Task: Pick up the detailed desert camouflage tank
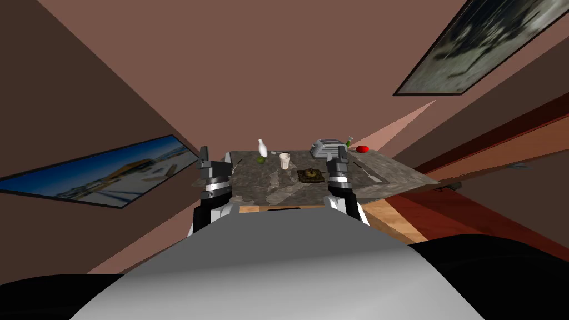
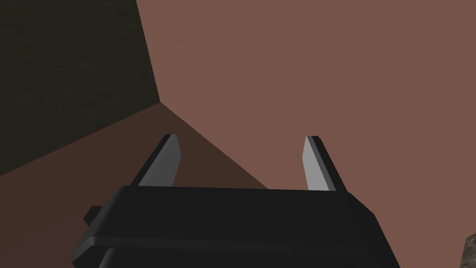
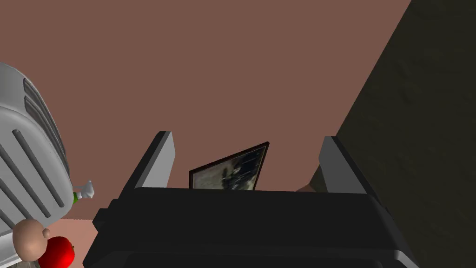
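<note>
The left end effector (image 2: 241, 137) hangs released at the surface's (image 1: 389, 173) left edge. To its right stands a white cup (image 1: 284, 160). The camouflage tank (image 1: 310, 175) sits just left of the right end effector (image 3: 246, 136), which is also released, with a grey toaster (image 1: 327, 147) beyond.

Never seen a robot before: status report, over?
Left gripper open, right gripper open. Tank on table, just left of right gripper. Cup beyond it, apart.
</note>
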Motion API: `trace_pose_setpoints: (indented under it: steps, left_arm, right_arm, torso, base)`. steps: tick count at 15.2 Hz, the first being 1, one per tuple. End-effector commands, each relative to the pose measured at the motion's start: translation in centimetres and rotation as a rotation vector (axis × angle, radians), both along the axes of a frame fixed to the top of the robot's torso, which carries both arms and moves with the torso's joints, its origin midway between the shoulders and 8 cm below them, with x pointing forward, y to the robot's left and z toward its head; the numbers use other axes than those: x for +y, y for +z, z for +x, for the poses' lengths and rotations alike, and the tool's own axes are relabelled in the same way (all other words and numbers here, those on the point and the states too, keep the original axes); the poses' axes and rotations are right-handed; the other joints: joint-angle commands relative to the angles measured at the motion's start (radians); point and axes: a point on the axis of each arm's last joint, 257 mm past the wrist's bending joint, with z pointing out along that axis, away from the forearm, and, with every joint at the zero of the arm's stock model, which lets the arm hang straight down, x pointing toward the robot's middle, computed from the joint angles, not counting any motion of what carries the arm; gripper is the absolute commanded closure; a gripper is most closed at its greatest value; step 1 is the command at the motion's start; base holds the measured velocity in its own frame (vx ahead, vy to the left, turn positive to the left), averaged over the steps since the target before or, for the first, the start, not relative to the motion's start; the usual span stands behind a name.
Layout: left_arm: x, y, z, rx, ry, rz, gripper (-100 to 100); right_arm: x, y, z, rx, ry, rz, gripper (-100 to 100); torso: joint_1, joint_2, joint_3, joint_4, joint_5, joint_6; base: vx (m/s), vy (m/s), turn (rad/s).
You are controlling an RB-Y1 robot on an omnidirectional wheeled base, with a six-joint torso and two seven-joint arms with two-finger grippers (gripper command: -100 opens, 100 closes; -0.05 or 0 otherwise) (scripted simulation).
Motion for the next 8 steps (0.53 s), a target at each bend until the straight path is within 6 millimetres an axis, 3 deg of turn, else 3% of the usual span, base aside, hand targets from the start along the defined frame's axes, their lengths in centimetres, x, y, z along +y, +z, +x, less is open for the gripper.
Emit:
trace_pose_setpoints:
  steps: [1, 8]
  left_arm:
    - [0.0, 0.0, 0.0, 0.0, 0.0, 0.0, 0]
    - [0.0, 0.0, 0.0, 0.0, 0.0, 0.0, 0]
  right_arm:
    - [0.3, -0.2, 0.2, 0.01, 0.013, -0.029, -100]
    - [1.5, -1.8, 0.8, 0.059, 0.062, -0.157, -100]
  torso:
    - [0.0, 0.0, 0.0, 0.0, 0.0, 0.0]
    - [-0.003, 0.0, 0.0, 0.0, -0.001, 0.0]
  base:
    - [-0.001, -0.005, 0.03]
    - [-0.005, -0.032, 0.064]
